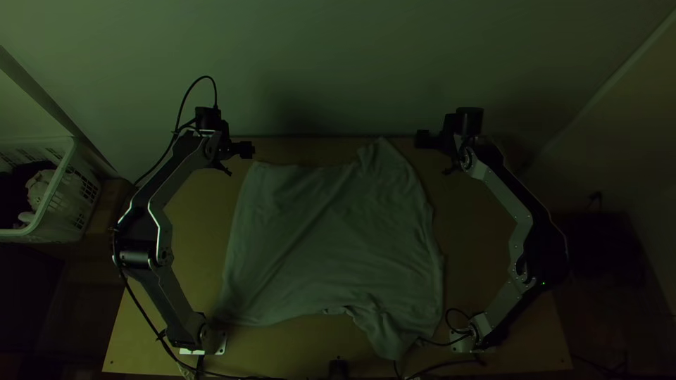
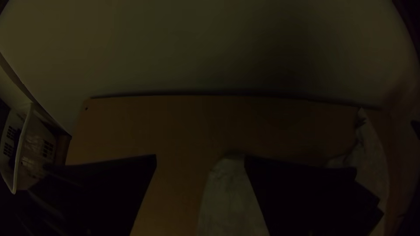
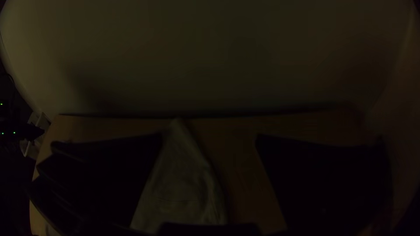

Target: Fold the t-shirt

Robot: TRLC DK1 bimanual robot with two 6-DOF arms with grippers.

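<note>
2 arms reach up along the sides of the table (image 1: pixel 190 232), and from where I stand the first thing at left is a white basket (image 1: pixel 79 193) with holes in its walls. It holds dark cloth (image 1: pixel 21 184) and some pale, crumpled stuff (image 1: pixel 39 190). Beside it is a brown wooden piece (image 1: pixel 109 204), next to the table's edge. A black cable (image 1: pixel 141 302) drops along the left arm (image 1: pixel 144 232) and runs over the table's near edge. The left gripper (image 1: pixel 234 151) is by the t-shirt's far left corner, its 2 fingers (image 2: pixel 302 192) spread wide with nothing gripped.

Mid-table, the t-shirt (image 1: pixel 331 239) lies spread out but wrinkled, 1 far part coming to a point near the wall (image 1: pixel 338 70) and its near right part rumpled. A small black thing (image 1: pixel 339 368) sits at the near edge. Black cables (image 1: pixel 438 343) from around the right arm's base come up close to that rumpled part. Beyond the pointed part, the right gripper (image 1: pixel 440 143) is near the wall, its 2 fingers (image 3: pixel 323 183) also wide apart and holding nothing. Farthest right is the right arm (image 1: pixel 517 204), bent outward, apart from the cloth.
</note>
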